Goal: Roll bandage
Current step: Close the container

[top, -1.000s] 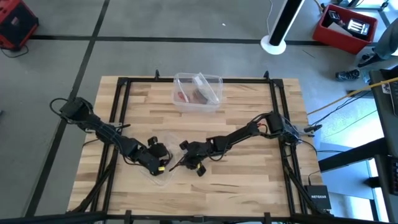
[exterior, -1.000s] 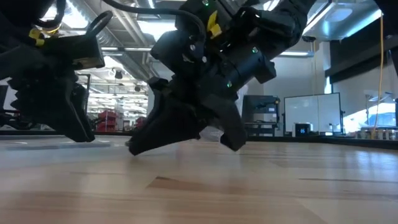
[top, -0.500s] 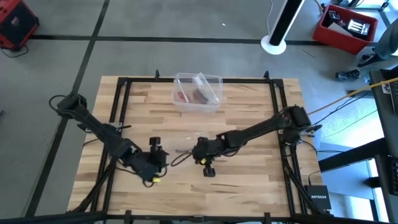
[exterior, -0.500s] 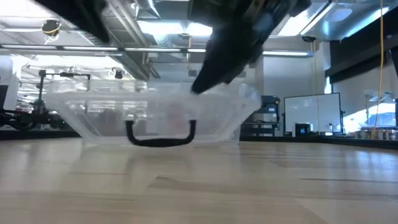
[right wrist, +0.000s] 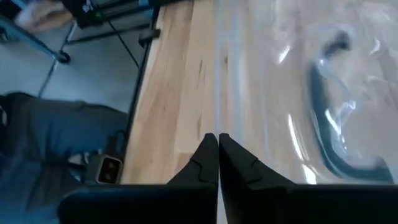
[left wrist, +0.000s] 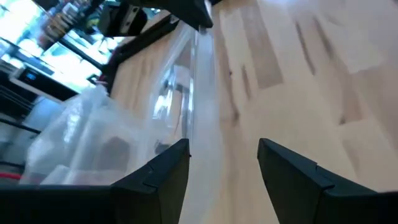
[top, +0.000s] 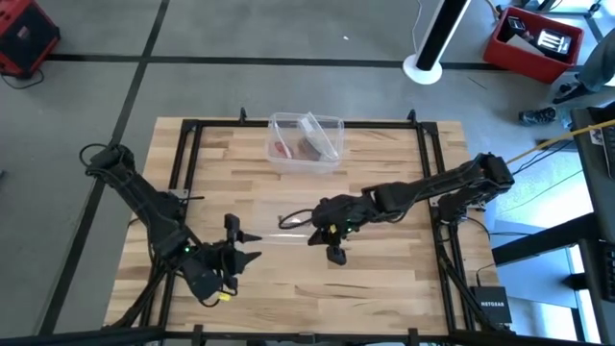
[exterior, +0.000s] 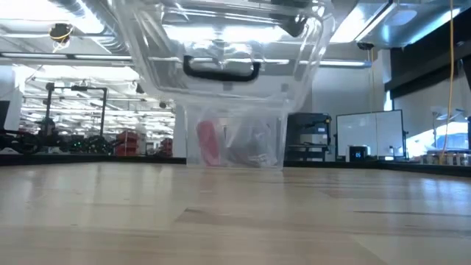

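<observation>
While the bandage [top: 281, 149] lay unrolled inside the clear box [top: 306, 140] at the worktop's [top: 384, 288] far edge, the right tool [top: 313, 240] gripped the lid [exterior: 221, 44] shut-fingered, the left tool [top: 252, 246] stood open, and rolling remained undone.

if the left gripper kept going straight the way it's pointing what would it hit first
Probably the clear lid that the right gripper holds raised just ahead of the left gripper, though depth is hard to judge.
</observation>
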{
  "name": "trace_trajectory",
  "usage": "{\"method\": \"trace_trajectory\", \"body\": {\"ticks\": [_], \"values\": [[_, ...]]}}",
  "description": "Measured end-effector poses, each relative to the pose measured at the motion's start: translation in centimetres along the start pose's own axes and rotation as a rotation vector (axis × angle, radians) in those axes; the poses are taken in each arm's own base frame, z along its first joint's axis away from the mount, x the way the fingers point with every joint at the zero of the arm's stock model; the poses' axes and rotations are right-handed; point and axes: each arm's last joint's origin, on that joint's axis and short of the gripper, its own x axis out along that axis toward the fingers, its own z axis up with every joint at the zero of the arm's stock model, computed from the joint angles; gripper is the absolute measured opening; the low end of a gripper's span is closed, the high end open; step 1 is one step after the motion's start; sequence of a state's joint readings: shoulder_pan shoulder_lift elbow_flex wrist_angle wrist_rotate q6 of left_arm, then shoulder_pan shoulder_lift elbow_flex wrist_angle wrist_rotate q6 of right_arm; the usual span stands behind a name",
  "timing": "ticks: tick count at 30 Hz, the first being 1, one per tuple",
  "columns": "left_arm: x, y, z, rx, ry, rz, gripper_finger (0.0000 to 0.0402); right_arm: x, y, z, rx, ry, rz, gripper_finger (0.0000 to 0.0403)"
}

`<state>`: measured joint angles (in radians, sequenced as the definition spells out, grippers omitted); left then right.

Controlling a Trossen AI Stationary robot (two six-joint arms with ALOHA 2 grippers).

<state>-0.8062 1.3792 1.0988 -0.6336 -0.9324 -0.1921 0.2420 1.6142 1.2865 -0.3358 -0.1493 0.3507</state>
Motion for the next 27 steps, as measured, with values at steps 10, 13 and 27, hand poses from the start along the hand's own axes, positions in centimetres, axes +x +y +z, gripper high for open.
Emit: {"method": "trace_trajectory", "body": {"ticks": [10,13,27], "values": [[1.2,1.1,0.0,0.126,0.034,0.063,0.0184,-0.3,0.6,0.9,0.039,-0.063,0.115,0.0001],[1.3,1.2,0.0,0.099,0.034,0.066,0.0177,-0.3,0.6,0.9,0.044,-0.065,0.122,0.0001],[1.4,1.3,-0.2,0.003,0.05,0.051,0.0033,-5.1,2.2,4.0,0.011,-0.121,0.206,0.0134]]}}
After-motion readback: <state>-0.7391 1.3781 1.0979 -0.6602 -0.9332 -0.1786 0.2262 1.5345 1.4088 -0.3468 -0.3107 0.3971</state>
